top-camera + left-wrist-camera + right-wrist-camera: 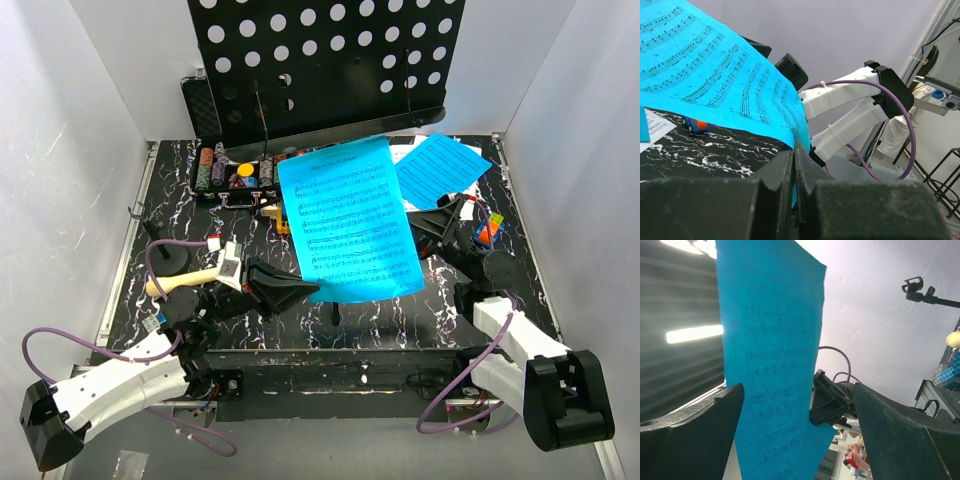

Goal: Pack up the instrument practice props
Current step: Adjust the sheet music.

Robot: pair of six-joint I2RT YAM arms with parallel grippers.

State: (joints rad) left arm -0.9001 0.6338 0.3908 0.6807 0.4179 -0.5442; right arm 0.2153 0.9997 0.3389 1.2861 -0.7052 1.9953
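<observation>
A: Which step?
B: Sheet music. Left gripper (795, 152) is clamped on the near corner of the big blue sheet (350, 220), which is lifted at centre. Right gripper (436, 228) sits at the sheet's 3 o'clock edge with its jaws apart, gripping nothing.
A: Next move?
B: My guess is the right closes on that edge. The paper is limp and likely to sag.
A: Count?
B: Two blue sheets, the second sheet (442, 168) at 1 o'clock. One music stand (320, 60) at 12. One microphone (182, 283) at 9, with one mic stand (171, 262) beside it.

Bright, even light; soft shadows; glaring ceiling lamp (692, 333) behind backlit blue page (770, 365)
</observation>
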